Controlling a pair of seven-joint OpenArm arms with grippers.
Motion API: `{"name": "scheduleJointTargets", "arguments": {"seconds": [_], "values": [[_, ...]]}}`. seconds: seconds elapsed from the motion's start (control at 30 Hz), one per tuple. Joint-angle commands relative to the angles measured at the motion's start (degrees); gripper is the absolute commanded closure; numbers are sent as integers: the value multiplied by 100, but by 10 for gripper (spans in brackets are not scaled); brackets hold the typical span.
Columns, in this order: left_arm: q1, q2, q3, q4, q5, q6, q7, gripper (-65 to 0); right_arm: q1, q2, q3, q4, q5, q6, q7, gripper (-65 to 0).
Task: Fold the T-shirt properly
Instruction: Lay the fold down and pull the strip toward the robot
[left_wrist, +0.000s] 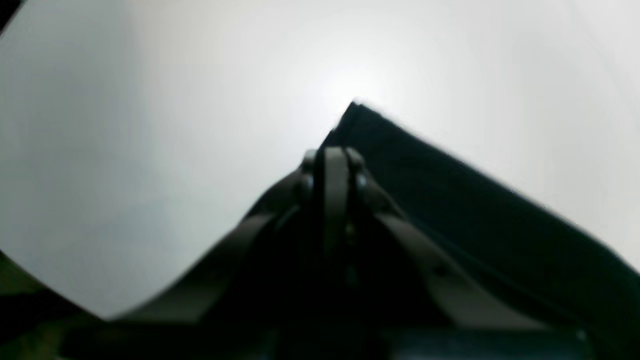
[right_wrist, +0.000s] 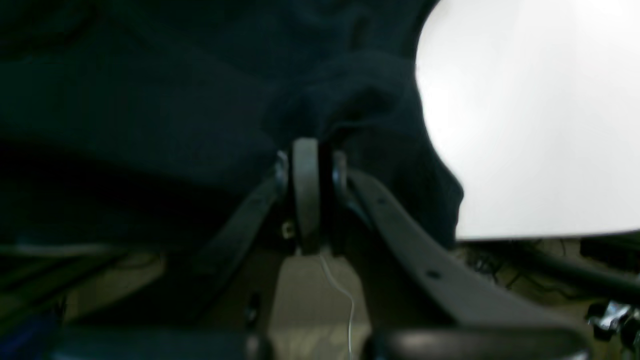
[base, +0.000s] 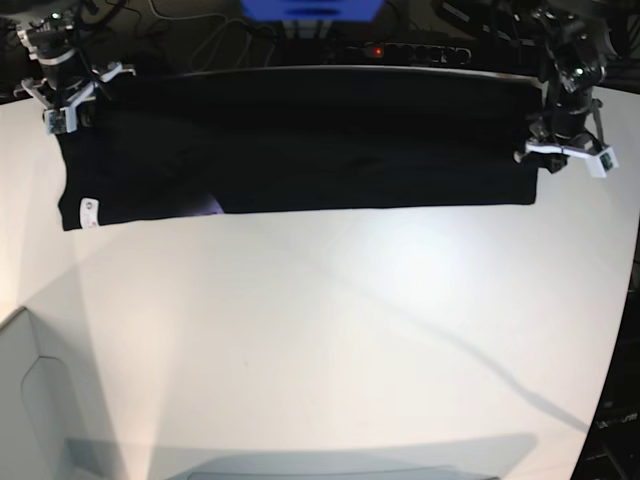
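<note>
The black T-shirt (base: 300, 150) is stretched wide along the far edge of the white table (base: 330, 330), folded lengthwise into a long band. A small white tag (base: 88, 212) and a bit of purple print (base: 210, 207) show at its lower left. My right gripper (base: 72, 100) is shut on the shirt's left end; in the right wrist view its jaws (right_wrist: 306, 150) pinch bunched black cloth (right_wrist: 150, 100). My left gripper (base: 560, 145) is shut on the right end; in the left wrist view it (left_wrist: 334, 155) clamps a cloth corner (left_wrist: 450, 190) over the table.
A blue box (base: 310, 8) and a power strip with a red light (base: 400, 50) sit behind the table's far edge among cables. A grey-white panel (base: 40, 400) stands at the near left corner. Floor and cables (right_wrist: 550, 260) show beyond the table edge.
</note>
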Motion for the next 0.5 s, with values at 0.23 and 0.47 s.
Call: {"name": "scheduleJointTargets", "arguments": {"seconds": [0.23, 0.47], "values": [[-123, -88, -32, -58, 32, 10, -148, 0, -82, -37, -1, 72, 27, 73, 109, 0], [-88, -80, -32, -119, -3, 10, -148, 0, -56, -37, 8, 63, 27, 73, 109, 0]]}}
